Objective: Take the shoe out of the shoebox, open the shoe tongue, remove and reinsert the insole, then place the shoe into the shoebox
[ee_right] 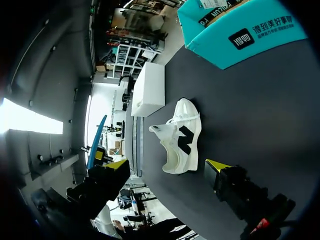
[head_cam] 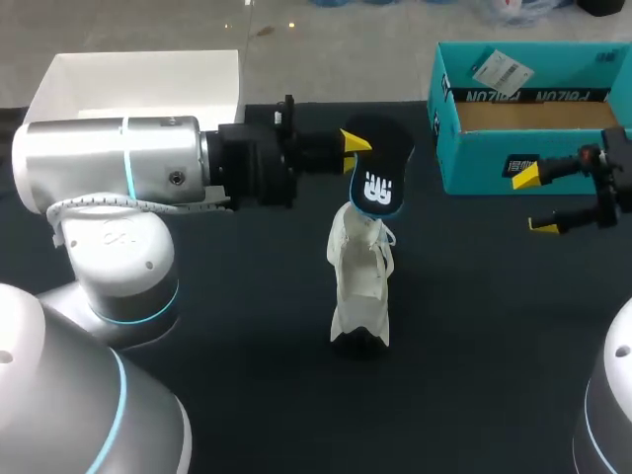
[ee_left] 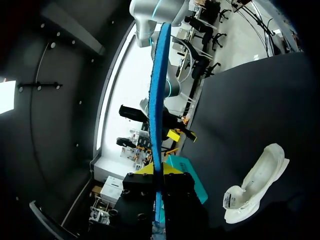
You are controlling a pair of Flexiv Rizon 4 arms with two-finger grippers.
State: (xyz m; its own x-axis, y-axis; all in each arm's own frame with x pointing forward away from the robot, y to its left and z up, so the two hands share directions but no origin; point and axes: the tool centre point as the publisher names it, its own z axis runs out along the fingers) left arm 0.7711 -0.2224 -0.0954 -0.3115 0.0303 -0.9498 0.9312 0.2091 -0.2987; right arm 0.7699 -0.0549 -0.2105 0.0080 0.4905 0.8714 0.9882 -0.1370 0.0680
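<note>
Insole point(head_cam: 377, 183) pinched by left claw point(head_cam: 353, 148) above white shoe point(head_cam: 360, 276); right claw point(head_cam: 535, 200) spread wide

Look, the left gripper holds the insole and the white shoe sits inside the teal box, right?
Not quite. The shoe sits on the table, outside the shoebox, as the head view shows. The left gripper does hold the insole.
</note>
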